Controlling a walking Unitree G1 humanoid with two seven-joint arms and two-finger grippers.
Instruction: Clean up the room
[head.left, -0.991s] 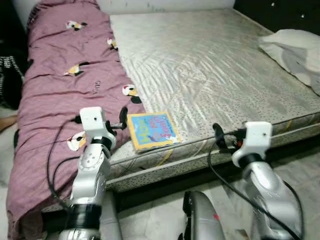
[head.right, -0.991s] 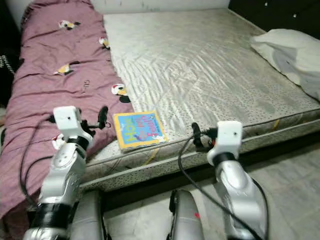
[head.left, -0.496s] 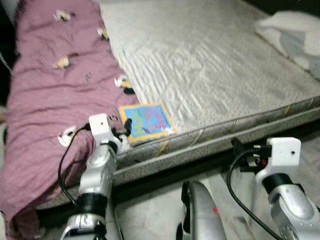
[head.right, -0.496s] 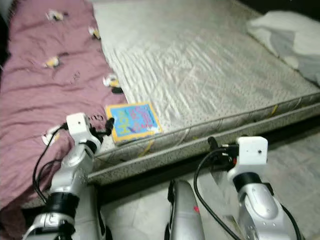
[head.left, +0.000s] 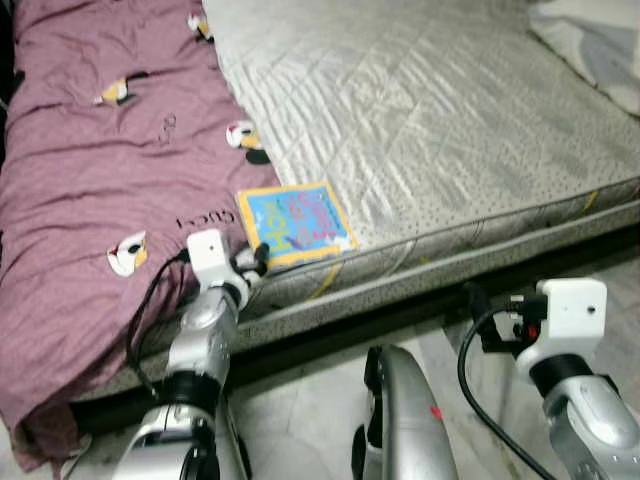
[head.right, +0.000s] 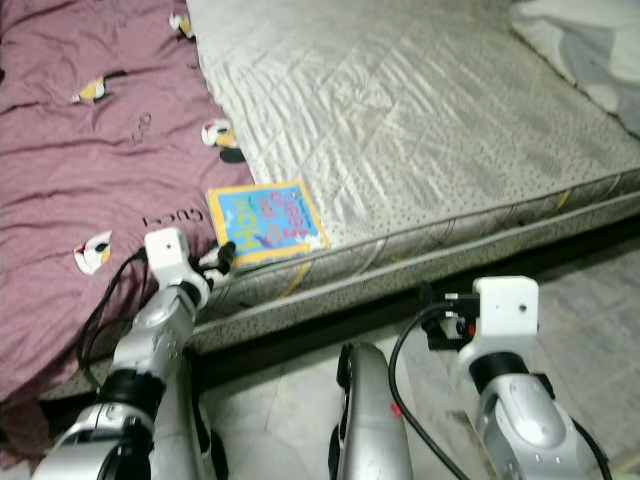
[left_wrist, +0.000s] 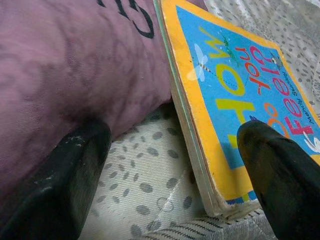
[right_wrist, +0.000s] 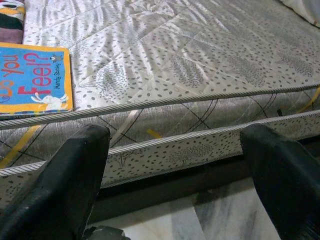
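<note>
Presently at an early stage: book (head.left: 293, 222) not yet lifted, lying flat at the near edge of the bare mattress (head.left: 430, 130), touching the purple blanket (head.left: 90, 200). Left gripper (left_wrist: 170, 170) at the book's near corner, fingers (left_wrist: 280, 170) spread open astride it, nothing gripped. Right gripper (right_wrist: 175, 165) low before the bed's side, fingers open and empty; pickup and putting away outstanding.

Glossy cardboard book (head.left: 293, 221); matt purple cloth blanket (head.left: 90, 180); sheeny quilted mattress (head.left: 430, 120).
</note>
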